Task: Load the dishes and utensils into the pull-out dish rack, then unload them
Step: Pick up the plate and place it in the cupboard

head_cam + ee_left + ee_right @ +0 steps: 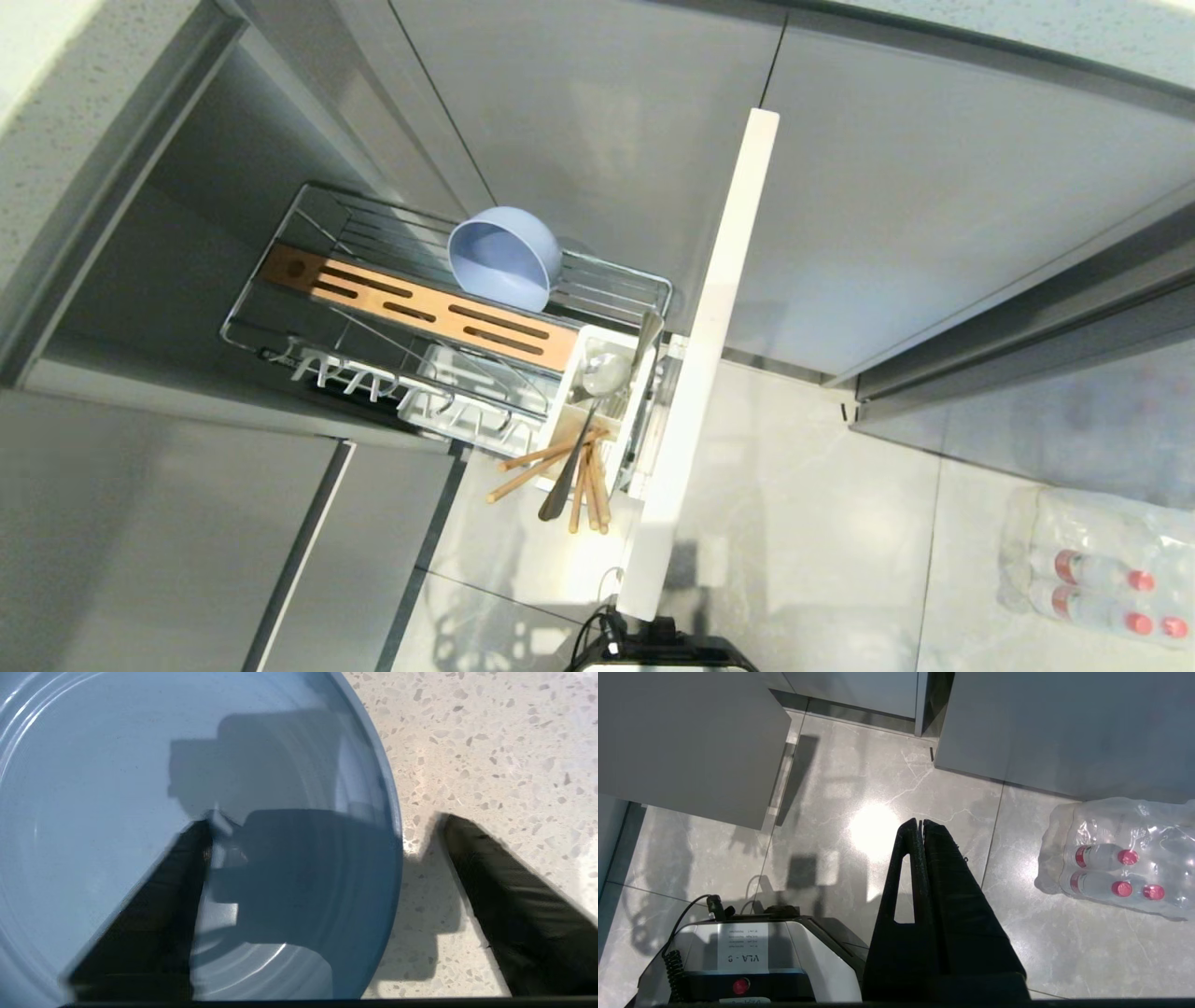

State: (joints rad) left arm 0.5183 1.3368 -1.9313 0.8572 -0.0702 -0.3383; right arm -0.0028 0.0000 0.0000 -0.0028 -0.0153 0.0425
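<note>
Left tool (322, 826) astride plate (93, 812) rim

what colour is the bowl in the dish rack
Light grey-blue bowl, clearest in the head view.

only one readable marking: "vla - 9", printed upside down on a white label (743, 948) stuck to the robot base (752, 961), seen in the right wrist view. smaller lines of print above it on the same label, too small to read. red-capped bottles (1111, 872) in plastic wrap with labels too blurred to make out.
</note>
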